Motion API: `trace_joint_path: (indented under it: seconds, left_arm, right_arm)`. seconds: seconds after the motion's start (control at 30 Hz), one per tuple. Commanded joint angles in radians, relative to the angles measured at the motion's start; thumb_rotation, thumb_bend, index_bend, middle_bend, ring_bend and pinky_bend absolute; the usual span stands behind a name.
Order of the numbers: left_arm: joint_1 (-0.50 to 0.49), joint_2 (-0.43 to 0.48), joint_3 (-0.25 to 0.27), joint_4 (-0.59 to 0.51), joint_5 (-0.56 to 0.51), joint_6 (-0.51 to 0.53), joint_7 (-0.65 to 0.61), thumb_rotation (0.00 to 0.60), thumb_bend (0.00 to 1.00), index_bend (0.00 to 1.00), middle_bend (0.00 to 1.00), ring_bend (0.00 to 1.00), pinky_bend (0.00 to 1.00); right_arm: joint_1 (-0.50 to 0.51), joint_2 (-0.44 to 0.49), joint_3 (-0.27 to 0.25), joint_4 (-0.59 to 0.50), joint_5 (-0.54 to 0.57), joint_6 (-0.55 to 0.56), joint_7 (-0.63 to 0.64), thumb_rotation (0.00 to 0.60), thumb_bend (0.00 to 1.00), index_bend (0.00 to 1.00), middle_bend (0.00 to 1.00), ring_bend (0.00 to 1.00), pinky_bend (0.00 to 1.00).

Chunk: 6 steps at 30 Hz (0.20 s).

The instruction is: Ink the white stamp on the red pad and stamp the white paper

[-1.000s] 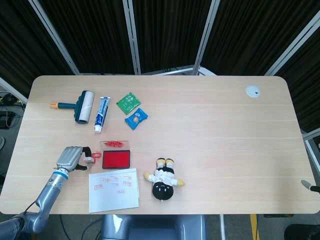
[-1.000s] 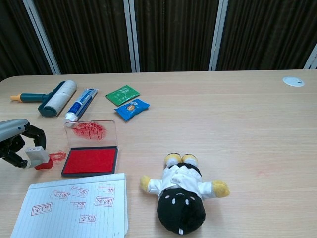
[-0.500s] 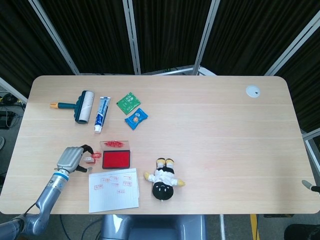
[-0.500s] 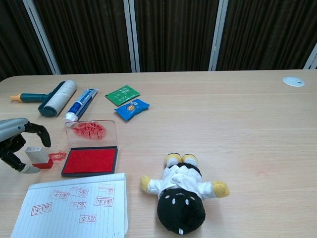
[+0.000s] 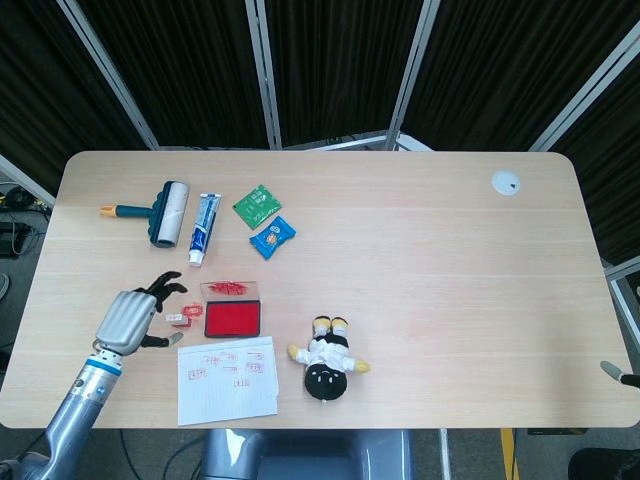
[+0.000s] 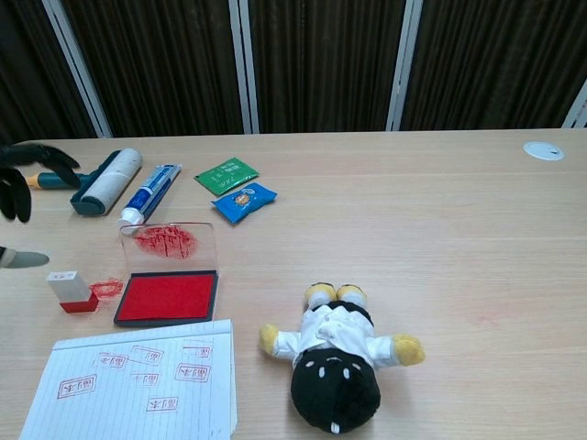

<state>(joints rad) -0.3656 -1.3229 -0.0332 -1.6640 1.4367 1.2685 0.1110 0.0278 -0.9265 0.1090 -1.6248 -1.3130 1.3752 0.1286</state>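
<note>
Dark curtained backdrop, light wooden table (image 5: pixel 420 260).

Change: left hand (image 5: pixel 128 318) has released small white block stamp with red base (image 6: pixel 71 291) and withdrawn up-left; fingers now spread wide, holding nothing. Stamp stands upright on table, just left of red ink pad in black tray (image 6: pixel 168 297), apart from hand.

White lined paper (image 6: pixel 138 390) already bears several red imprints; judged stamping done, stamp set down.

Container: pad tray open, clear lid (image 6: pixel 169 242) hinged back, red-smeared.

Right hand: barely visible at head-view edge, state indeterminable.

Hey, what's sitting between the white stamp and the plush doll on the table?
The red ink pad, with its clear lid lying open behind it. The chest view shows it between the stamp and doll.
</note>
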Motion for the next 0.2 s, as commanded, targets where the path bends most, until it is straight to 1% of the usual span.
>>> trace_joint_path:
  seconds: [0.03, 0.07, 0.1, 0.2]
  left_arm:
    - [0.06, 0.099, 0.02, -0.101, 0.076, 0.108, 0.024, 0.6, 0.0, 0.06, 0.0, 0.07, 0.02]
    - [0.073, 0.113, 0.026, -0.111, 0.089, 0.129, 0.03, 0.6, 0.0, 0.03, 0.0, 0.03, 0.0]
    - [0.081, 0.12, 0.03, -0.114, 0.098, 0.143, 0.037, 0.6, 0.0, 0.01, 0.0, 0.01, 0.0]
    - [0.13, 0.145, 0.051, -0.122, 0.138, 0.221, 0.069, 0.6, 0.0, 0.0, 0.0, 0.0, 0.0]
  right_arm:
    - [-0.003, 0.0, -0.003, -0.001, -0.018, 0.013, 0.009, 0.6, 0.0, 0.0, 0.0, 0.0, 0.0]
    - [-0.004, 0.0, -0.004, -0.001, -0.024, 0.018, 0.011, 0.6, 0.0, 0.0, 0.0, 0.0, 0.0]
    - [-0.004, -0.001, -0.004, -0.001, -0.03, 0.022, 0.013, 0.6, 0.0, 0.0, 0.0, 0.0, 0.0]
    - [-0.006, -0.005, -0.005, 0.005, -0.062, 0.047, 0.026, 0.6, 0.0, 0.0, 0.0, 0.0, 0.0]
